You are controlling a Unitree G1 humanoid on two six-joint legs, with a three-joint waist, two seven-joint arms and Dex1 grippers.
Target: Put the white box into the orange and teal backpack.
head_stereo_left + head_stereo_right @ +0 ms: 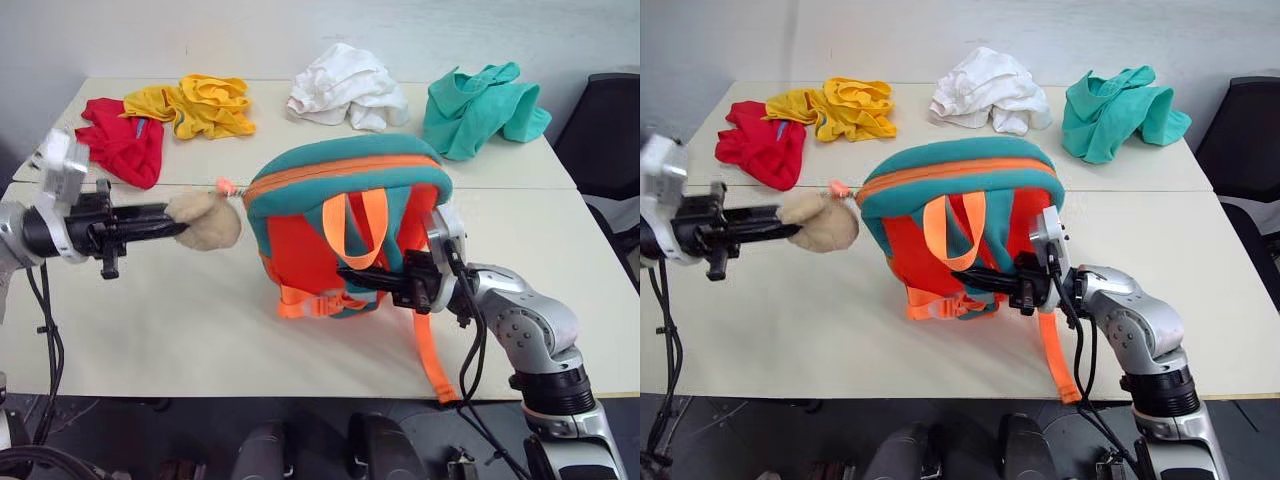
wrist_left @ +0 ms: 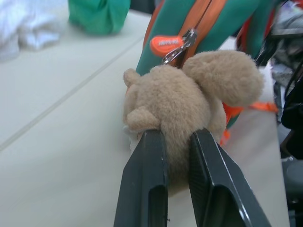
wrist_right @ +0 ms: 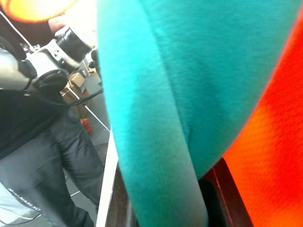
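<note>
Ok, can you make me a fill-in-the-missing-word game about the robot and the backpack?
1. The left gripper is squeezing the beige plush ____ that hangs from the zipper pull.
2. The right gripper is shut on a teal part of the orange and teal backpack, which stands on the ____.
3. Between the yellow clothes and the teal garment lies a heap of ____ cloth.

Missing words: toy; table; white

Right gripper's fingers (image 1: pixel 352 274) closed on the orange and teal backpack (image 1: pixel 345 180), one tip in view.
</note>
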